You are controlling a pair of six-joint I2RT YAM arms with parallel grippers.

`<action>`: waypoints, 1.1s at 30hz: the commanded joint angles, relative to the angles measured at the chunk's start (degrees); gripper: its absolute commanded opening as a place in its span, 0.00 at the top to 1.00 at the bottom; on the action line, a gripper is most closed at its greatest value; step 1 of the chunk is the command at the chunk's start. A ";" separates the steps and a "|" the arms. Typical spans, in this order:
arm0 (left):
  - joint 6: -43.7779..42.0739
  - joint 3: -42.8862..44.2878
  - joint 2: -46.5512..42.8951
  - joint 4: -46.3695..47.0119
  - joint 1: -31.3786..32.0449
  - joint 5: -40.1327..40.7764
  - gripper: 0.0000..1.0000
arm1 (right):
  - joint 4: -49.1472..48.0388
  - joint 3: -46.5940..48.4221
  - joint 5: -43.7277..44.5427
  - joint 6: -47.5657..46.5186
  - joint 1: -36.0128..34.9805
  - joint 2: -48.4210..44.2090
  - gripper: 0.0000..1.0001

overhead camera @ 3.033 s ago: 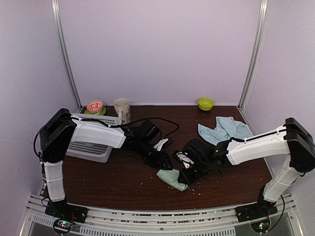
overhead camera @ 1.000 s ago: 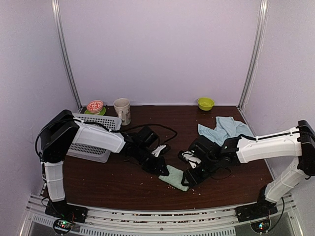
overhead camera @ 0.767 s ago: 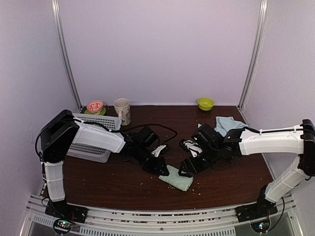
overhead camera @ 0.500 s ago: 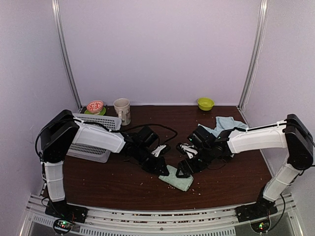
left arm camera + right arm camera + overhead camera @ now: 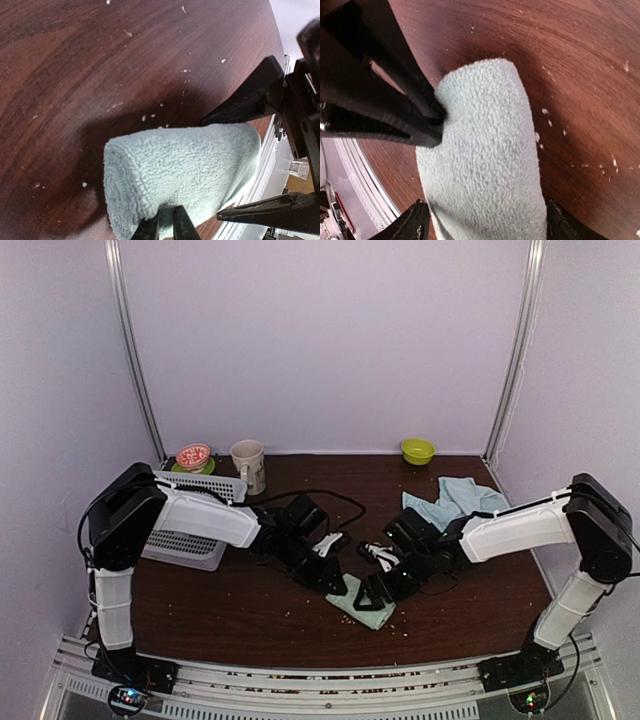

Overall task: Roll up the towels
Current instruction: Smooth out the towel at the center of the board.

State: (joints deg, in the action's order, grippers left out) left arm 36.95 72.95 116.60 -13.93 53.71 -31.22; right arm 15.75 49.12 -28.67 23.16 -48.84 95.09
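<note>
One rolled mint towel (image 5: 185,165) lay on the table (image 5: 250,620) near its front edge, between the arms. The left claw (image 5: 165,226) was pinched nearly closed on one end of the roll. The right claw (image 5: 487,222) stood wide open astride the other end, gripping nothing. The blue towel (image 5: 455,500) lay crumpled at back right.

The mint towel (image 5: 180,170) is looped terry cloth, matt and nubbly. The tabletop (image 5: 75,75) is dark wood grain, smooth with a slight sheen and speckled with pale crumbs. The fingers (image 5: 250,100) of the right hand (image 5: 210,170) look like matt black plastic. The basket (image 5: 185,545) is white plastic mesh, and the blue towel (image 5: 455,500) is limp cloth.
</note>
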 commanded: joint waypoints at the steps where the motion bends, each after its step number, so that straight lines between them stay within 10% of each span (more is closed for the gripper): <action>1: -1.19 1.19 4.64 -4.62 -0.69 4.72 0.89 | -3.47 -7.03 -0.10 7.64 -0.32 -3.89 0.23; 12: -2.39 11.51 10.11 -8.19 -0.98 4.70 0.88 | -11.52 -10.55 2.79 22.98 -5.04 -7.72 0.25; 33: -2.27 12.55 6.77 -10.49 -1.51 6.71 0.73 | -6.58 -9.87 13.82 23.48 -4.99 -16.30 0.23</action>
State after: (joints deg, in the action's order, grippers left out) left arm 35.29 86.65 124.07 -19.92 53.15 -30.06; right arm 8.67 38.94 -18.46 46.54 -54.19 80.77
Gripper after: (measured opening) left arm 0.250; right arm 0.769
